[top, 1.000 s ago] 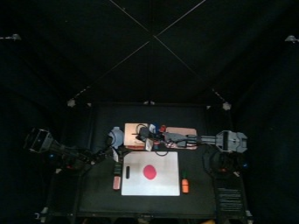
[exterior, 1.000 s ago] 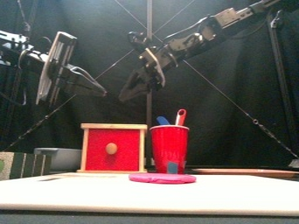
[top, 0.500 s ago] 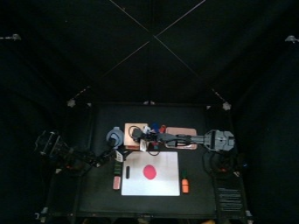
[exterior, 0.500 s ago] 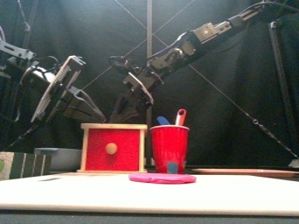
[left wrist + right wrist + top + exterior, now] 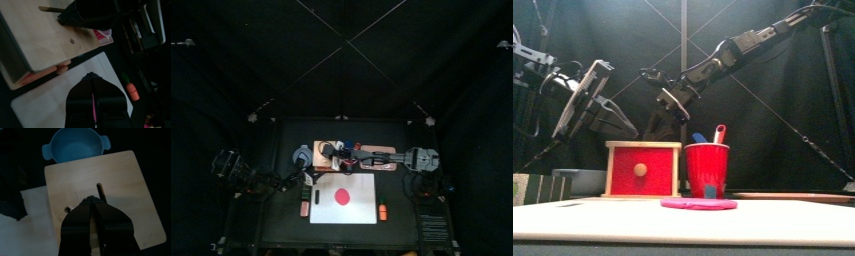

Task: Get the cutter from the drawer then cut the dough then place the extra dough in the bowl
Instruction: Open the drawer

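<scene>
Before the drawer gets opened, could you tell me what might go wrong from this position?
1. The right gripper hovers over the top of the wooden box with fingers shut, while the drawer knob faces front; coming straight down, it would likely hit the top.
2. The red cup stands close beside the drawer front, so a reach for the knob could tip it.

Black table (image 5: 278,232) carrying a board, a box, and smaller things

A white cutting board (image 5: 323,216) lies mid-table toward the front edge, with an orange toy (image 5: 303,209) at its right side and another toy (image 5: 381,212) at its left. Behind it stand a blue-grey bowl (image 5: 73,145), a pale wooden box (image 5: 643,148) and a red cup (image 5: 707,165).
</scene>
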`<state>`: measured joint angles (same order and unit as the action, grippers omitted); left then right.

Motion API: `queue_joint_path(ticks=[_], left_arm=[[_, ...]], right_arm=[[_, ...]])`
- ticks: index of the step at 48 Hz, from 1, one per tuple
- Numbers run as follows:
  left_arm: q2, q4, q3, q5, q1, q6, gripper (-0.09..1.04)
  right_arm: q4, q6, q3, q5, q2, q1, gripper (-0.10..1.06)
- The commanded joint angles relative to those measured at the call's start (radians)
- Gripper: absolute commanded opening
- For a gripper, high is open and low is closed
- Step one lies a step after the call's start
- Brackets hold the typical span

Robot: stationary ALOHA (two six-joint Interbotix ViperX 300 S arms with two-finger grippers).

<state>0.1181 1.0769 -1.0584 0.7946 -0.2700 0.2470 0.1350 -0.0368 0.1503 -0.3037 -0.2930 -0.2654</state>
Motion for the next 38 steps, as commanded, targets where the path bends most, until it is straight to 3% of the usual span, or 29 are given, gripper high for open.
queue_joint_path(ticks=[1, 15, 38], left_arm=[[-0.002, 0.0, 0.017, 0.009, -0.003, 0.0, 0.03], [-0.026, 0.018, 0.026, 0.009, 0.0, 0.005, 0.13], [-0.028, 0.132, 0.052, -0.006, 0.006, 0.005, 0.72]], right_arm=[[0.003, 0.003, -0.008, -0.006, 0.018, -0.008, 0.05], [-0.002, -0.005, 0.032, -0.011, 0.017, 0.003, 0.05], [-0.002, -0.006, 0.057, -0.02, 0.014, 0.021, 0.05]])
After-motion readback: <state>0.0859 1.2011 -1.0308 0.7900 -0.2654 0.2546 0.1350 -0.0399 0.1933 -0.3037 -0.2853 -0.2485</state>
